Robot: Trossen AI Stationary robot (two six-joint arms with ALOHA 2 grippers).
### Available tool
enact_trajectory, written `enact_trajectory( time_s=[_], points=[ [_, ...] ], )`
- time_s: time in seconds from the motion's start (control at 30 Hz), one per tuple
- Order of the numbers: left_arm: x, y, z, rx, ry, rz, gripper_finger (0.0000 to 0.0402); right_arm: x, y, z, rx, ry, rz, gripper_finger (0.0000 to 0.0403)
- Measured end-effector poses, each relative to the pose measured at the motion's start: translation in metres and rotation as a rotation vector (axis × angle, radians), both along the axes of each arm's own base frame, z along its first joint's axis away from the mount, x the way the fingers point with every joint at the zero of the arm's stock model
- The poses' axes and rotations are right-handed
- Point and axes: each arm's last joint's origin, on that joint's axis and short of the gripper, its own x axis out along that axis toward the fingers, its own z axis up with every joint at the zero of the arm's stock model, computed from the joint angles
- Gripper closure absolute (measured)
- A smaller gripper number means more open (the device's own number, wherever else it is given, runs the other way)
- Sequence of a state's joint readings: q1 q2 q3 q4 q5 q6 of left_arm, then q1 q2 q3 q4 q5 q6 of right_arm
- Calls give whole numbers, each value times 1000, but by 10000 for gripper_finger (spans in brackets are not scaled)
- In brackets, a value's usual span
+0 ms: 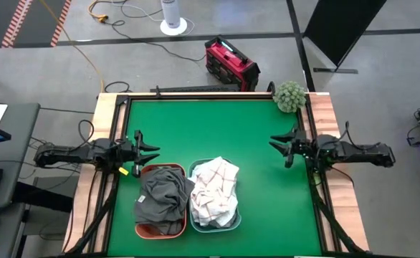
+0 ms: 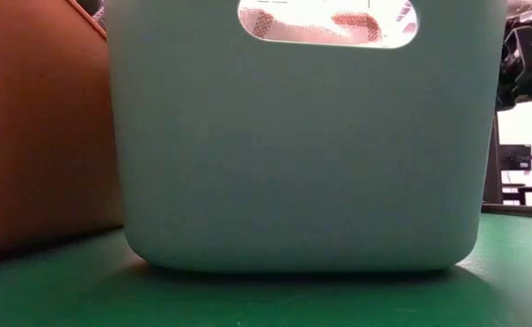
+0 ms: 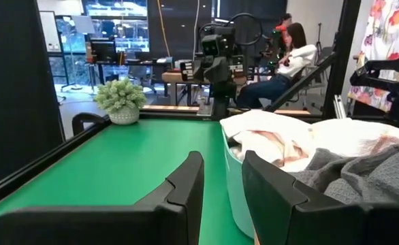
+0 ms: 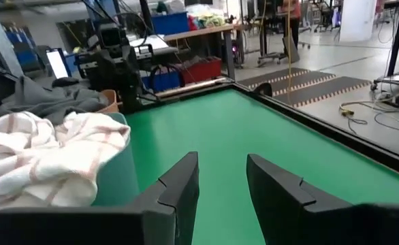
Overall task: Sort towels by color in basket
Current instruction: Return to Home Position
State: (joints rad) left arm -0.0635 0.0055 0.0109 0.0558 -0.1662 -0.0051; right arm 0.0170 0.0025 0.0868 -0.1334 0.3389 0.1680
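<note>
In the two bins standing side by side on the green table [image 1: 267, 208], we are seeing every towel in view: dark grey towels [image 1: 163, 197] in the orange bin [image 1: 140, 229], white red-checked towels [image 1: 213, 188] in the mint bin [image 1: 233, 223]. The left gripper [image 1: 155, 152] is hovering just beside the orange bin's far rim. The right gripper [image 1: 278, 149] is hanging well apart from the bins, near the right edge. Both are showing fingers moderately spread, gripping nothing. Sorting is probably finishing, though the low view is blocked.

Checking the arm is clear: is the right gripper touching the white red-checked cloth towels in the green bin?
Apart. High view shows green table between right gripper and the white red-checked cloth towels.
</note>
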Motion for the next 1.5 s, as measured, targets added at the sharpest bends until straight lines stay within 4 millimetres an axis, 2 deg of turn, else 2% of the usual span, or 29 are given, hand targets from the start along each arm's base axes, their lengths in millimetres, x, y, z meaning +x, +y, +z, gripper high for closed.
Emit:
enact_trajectory(
  time_s=[0.1, 0.37, 1.5],
  points=[
    [0, 0, 0, -2, 2, 1, 309, 0, 0, -3, -19, 39, 1, 249],
    [0, 0, 0, 19, 6, 3, 309, -1, 0, -8, -230, 177, 22, 249],
    [0, 0, 0, 1, 5, 2, 309, -1, 0, -9, -235, 183, 23, 249]
  ],
)
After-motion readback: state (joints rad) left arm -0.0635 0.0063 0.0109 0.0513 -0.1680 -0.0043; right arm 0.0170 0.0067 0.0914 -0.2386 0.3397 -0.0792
